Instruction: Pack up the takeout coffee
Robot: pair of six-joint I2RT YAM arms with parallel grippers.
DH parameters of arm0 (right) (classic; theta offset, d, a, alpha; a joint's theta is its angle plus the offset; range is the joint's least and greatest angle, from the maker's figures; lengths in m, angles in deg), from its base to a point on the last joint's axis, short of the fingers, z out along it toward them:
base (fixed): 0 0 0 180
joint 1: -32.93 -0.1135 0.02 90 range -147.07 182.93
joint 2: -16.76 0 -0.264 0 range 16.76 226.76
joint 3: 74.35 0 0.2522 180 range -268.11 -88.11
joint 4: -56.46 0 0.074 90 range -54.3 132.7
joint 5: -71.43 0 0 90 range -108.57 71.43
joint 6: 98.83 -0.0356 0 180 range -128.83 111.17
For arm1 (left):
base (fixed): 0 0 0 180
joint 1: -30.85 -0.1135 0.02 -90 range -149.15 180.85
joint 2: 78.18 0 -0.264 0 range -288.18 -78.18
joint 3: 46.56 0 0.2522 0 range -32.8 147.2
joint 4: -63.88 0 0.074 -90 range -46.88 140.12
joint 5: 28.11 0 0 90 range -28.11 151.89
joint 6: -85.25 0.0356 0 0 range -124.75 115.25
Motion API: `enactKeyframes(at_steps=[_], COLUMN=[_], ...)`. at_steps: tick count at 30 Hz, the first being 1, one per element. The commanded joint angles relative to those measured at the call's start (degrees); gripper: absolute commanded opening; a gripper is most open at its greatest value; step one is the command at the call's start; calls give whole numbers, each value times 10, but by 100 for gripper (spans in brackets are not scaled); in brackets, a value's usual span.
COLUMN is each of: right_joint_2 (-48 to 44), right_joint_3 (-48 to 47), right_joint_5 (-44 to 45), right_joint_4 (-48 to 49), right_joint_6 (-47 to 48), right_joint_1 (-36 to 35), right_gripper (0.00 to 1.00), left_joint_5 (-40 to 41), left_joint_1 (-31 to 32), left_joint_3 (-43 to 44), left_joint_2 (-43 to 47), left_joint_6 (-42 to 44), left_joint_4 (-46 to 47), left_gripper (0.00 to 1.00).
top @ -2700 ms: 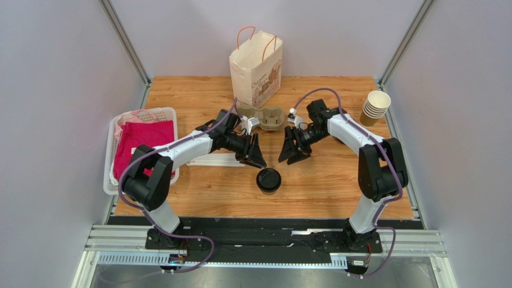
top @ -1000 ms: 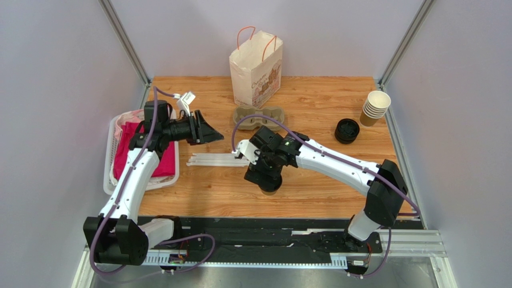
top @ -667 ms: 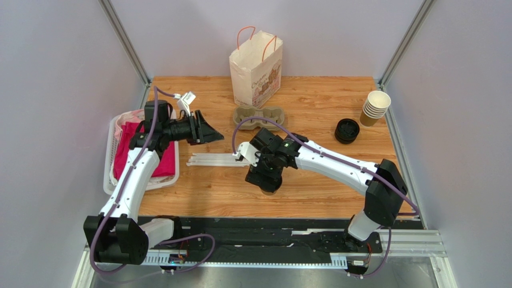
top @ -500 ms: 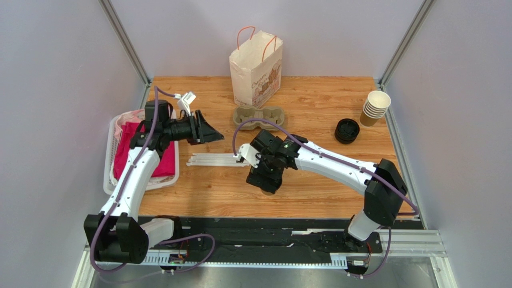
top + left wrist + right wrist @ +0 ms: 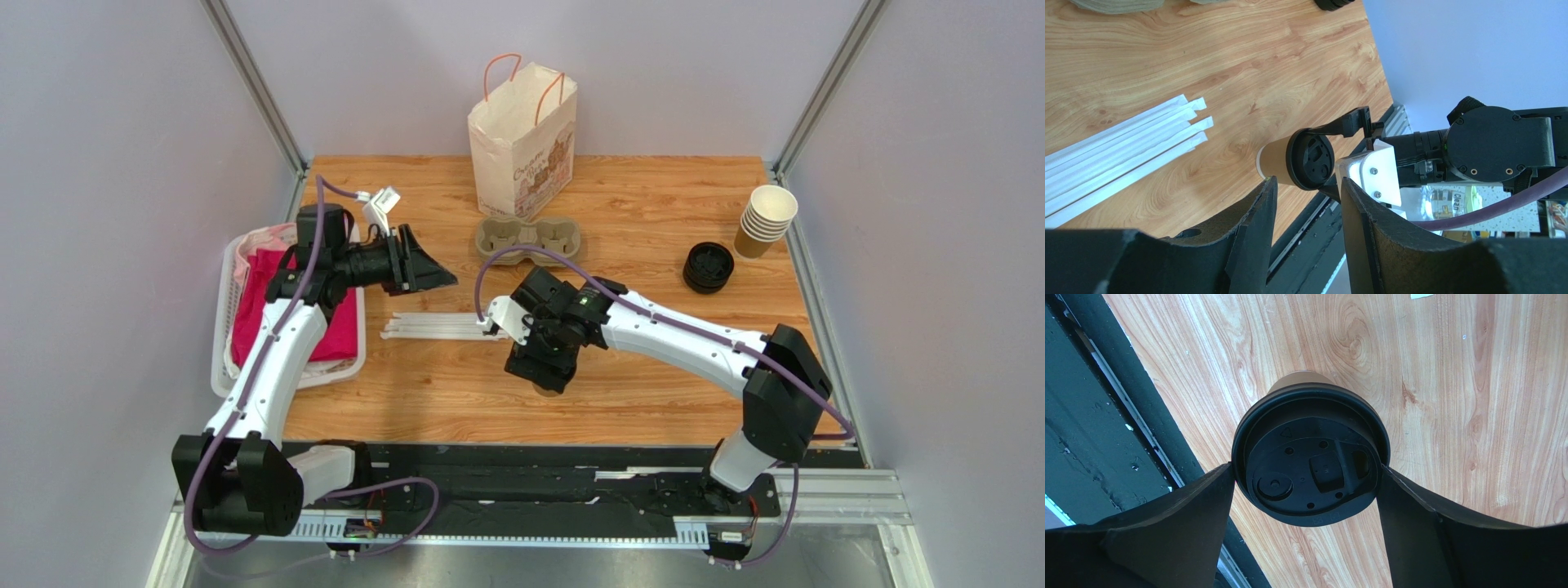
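Step in hand: securing the takeout coffee [image 5: 1313, 454] for lifting; the cup stands upright on the table [image 5: 650, 395], near its front edge and a little left of centre; the right gripper [image 5: 1306, 473] is lowered over it from above, its jaws set wide and meeting the black lid's rim on either side with no gap visible, so a hold on the cup is judged made; how firm it is cannot be told.

Next move, as judged: a straight lift without tilting, then carriage toward the far side for packing; the lid must not be squeezed loose.

Beyond the cup lie wrapped straws [image 5: 432, 326], flat on the wood.

The left gripper [image 5: 432, 271] is raised above the table's left part, jaws about half apart, holding nothing.

Containers: the white basket [image 5: 228, 321] at the left edge holds pink cloth [image 5: 252, 306]; the pulp cup carrier [image 5: 530, 235] further back shows its sockets unfilled; to the right, loose black lids [image 5: 708, 266] and a stack of lidless cups [image 5: 767, 218]; farthest, the paper bag [image 5: 521, 141] stands upright, contents not visible.
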Motion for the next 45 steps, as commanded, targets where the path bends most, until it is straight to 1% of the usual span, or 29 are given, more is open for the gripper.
enactKeyframes(at_steps=[1,7,11,14,20,23,24,26,27,30,32,33,36,45], right_joint_2=[-16,-24,-27,-27,-23,-14,-11,3,8,34,63,86,133,249], right_joint_3=[6,7,1,-3,-14,-38,-57,-81,-92,-141,-183,-198,-253,-404], right_joint_5=[11,10,14,13,17,15,13,6,5,5,6,6,9,-7], right_joint_4=[14,10,9,7,0,-10,-17,-26,-33,-39,-42,-43,-47,-64], right_joint_6=[12,13,13,9,11,22,29,36,40,63,81,85,101,114], right_joint_1=[3,13,16,21,51,92,119,150,183,248,276,304,343,409], right_gripper=[80,71,70,66,64,63,63,63,63,62,62,62,62,60], left_joint_5=[-9,-9,-3,-3,-3,-6,-8,-10,-10,-12,-11,-12,-12,-16], left_joint_1=[-1,-1,-1,-1,-2,-4,-5,-6,-7,-9,-12,-12,-14,-17], left_joint_3=[4,4,9,7,2,6,8,14,17,25,26,27,30,30], left_joint_2=[-3,-4,-9,-9,-4,-9,-12,-19,-21,-28,-32,-33,-40,-50], left_joint_6=[-8,-8,-7,-7,-6,-2,-2,2,5,12,16,16,18,24], left_joint_4=[23,24,22,24,22,17,16,12,10,2,2,2,0,-2], left_gripper=[51,51,50,50,50,50,50,50,50,51,51,51,51,51])
